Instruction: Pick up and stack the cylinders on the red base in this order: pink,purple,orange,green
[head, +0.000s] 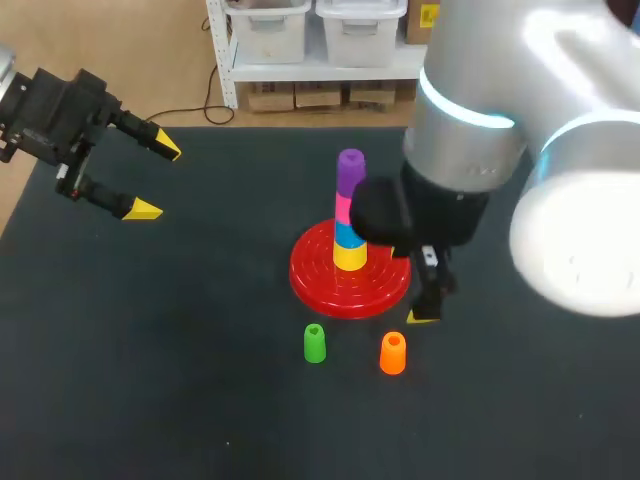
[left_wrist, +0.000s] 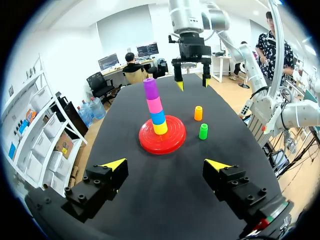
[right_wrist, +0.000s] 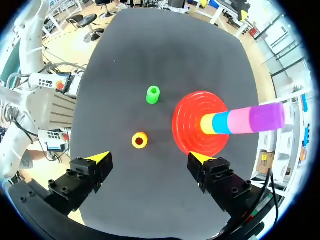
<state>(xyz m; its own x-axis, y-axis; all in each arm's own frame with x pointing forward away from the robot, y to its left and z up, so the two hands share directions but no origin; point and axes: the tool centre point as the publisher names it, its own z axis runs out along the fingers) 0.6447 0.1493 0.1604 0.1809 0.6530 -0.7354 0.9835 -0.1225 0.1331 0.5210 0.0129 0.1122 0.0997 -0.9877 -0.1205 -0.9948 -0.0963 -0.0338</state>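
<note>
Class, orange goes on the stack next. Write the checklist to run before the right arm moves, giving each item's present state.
1. Purple cylinder on top, directly over the pink cylinder: ok.
2. Orange cylinder upright, standing free on the table: ok.
3. Right gripper open and empty: ok.
4. Orange cylinder between the right gripper's fingers: not ok, it lies ahead of them.
5. Green cylinder apart from the orange one: ok.
6. Left gripper open, away from the red base: ok.

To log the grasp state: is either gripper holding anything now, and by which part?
Nothing is held. The left gripper and the right gripper are both open and empty.
</note>
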